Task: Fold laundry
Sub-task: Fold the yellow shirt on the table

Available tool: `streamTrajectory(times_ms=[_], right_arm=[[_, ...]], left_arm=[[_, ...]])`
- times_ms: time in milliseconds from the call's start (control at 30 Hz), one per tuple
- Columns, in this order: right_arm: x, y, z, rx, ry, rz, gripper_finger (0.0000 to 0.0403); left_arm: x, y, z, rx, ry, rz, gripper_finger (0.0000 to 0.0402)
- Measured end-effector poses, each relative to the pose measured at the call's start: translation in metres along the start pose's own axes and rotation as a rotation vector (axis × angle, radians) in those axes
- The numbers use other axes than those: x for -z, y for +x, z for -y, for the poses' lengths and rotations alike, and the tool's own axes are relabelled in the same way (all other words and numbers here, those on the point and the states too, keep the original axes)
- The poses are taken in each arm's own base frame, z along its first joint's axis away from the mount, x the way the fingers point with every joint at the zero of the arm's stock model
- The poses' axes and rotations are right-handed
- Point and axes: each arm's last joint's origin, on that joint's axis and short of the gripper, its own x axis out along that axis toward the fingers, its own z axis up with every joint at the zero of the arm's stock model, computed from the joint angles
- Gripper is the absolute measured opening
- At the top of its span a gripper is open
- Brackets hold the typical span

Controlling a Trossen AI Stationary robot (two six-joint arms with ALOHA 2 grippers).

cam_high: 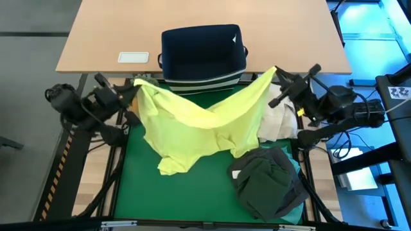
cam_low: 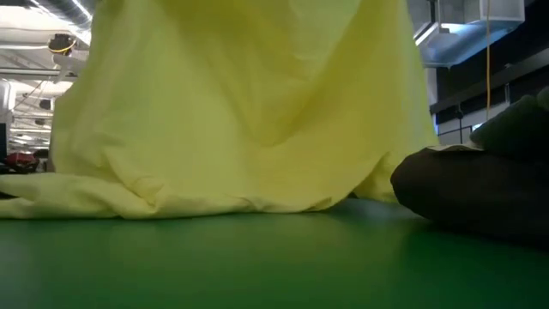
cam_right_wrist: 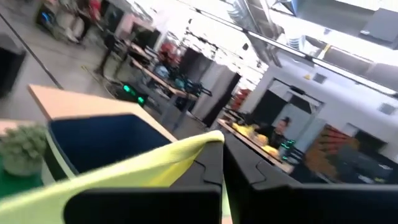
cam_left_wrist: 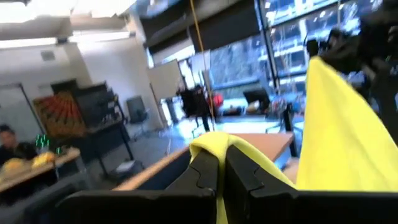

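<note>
The yellow-green shirt (cam_high: 199, 119) is held up over the far half of the green mat (cam_high: 192, 192), strung between the two arms. Its top edge sags in a shallow curve between the grip points, and its lower part is draped onto the mat in loose folds. In the low view it hangs like a curtain, the hem crumpled on the green surface.

The left gripper (cam_high: 131, 92) is clenched on one upper corner of the shirt; in the left wrist view the cloth is seen pinched between the two dark fingers (cam_left_wrist: 205, 177). The right gripper (cam_high: 277, 78) is clamped on the opposite upper corner, a yellow tip poking out past the fingers (cam_right_wrist: 208, 171) in the right wrist view.

The cloth looks light, thin and entirely limp. No shape will be kept on its own, and it will likely slide and bunch if dragged. Corners, shoulder seams or the hem seem the sensible places to be taken hold of, since a doubled edge gives the fingers something to bite. The sag suggests the span could be pulled tauter before the shirt is laid flat.

Near the right front corner a dark olive garment (cam_high: 266, 183) is heaped, with a turquoise edge (cam_high: 297, 165) showing beneath it. A cream bundle (cam_high: 276, 122) lies just behind that heap. Beyond the mat, a navy bin (cam_high: 202, 54) stands on the wooden table (cam_high: 109, 32).
</note>
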Motion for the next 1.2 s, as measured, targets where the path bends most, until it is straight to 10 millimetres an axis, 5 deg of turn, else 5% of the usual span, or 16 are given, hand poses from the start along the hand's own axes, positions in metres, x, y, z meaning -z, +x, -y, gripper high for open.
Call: streamTrajectory(times_ms=[367, 700, 967, 1200], right_arm=[[0.016, 0.038, 0.016, 0.011, 0.042, 0.059, 0.0], [0.017, 0.045, 0.035, 0.057, 0.071, 0.145, 0.0], [-0.002, 0.037, 0.049, -0.069, 0.18, 0.255, 0.0], [-0.005, 0.024, 0.055, -0.316, 0.278, 0.218, 0.0]], left_arm=[[-0.02, 0.01, -0.041, -0.074, 0.059, 0.288, 0.0], [-0.054, -0.002, -0.08, -0.01, 0.002, 0.574, 0.0], [-0.072, 0.004, -0.06, 0.121, 0.086, 0.545, 0.0], [-0.073, 0.008, -0.006, 0.324, 0.12, 0.43, 0.0]])
